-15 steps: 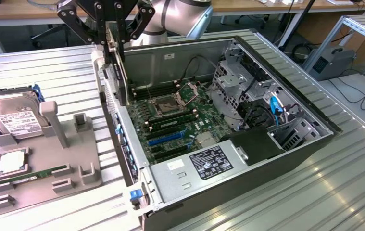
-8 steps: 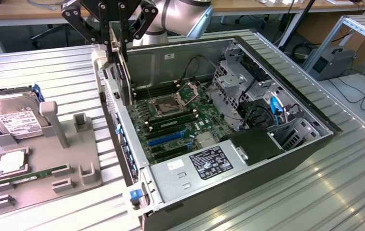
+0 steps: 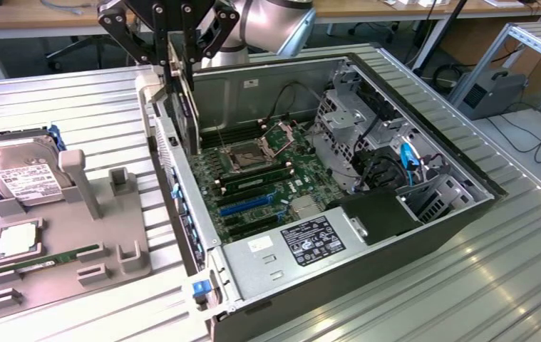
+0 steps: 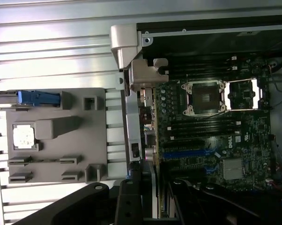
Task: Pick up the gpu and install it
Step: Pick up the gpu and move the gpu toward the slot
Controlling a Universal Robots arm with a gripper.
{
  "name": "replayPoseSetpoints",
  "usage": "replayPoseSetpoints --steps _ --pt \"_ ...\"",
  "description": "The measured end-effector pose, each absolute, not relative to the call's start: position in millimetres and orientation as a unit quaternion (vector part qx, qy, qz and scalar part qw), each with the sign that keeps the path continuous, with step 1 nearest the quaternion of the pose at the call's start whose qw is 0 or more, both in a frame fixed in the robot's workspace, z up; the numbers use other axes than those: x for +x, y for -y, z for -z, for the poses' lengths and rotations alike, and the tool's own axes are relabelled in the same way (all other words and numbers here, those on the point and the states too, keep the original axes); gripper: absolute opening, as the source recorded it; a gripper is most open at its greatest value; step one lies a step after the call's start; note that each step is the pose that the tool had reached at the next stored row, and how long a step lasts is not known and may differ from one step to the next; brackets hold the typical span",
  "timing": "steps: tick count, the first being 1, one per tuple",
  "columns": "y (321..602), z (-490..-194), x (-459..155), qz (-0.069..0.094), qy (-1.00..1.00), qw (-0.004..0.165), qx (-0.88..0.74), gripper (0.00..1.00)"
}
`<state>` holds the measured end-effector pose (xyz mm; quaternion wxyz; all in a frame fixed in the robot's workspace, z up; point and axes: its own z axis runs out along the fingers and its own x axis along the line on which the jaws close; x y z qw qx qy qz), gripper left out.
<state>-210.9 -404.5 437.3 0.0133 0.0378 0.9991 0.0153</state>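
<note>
The gripper (image 3: 182, 65) is clamped on the top edge of the gpu (image 3: 189, 121), holding the card upright just inside the rear wall of the open computer case (image 3: 423, 235), over the motherboard (image 3: 251, 178).

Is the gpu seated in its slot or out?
Out: the gpu hangs upright in the end effector, away from the blue slot.

**Gpu upright inside the case**

The gpu (image 3: 182, 107) hangs from my fingers (image 3: 162, 43), a thin dark card held vertical, long edge down. It is inside the open computer case, close along the wall on the exterior view's left, over the motherboard.
</note>
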Motion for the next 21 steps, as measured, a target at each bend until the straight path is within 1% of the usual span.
replayPoseSetpoints --steps 21 --pt "405 -437 -199 -0.015 -0.999 0.013 0.038 0.27"
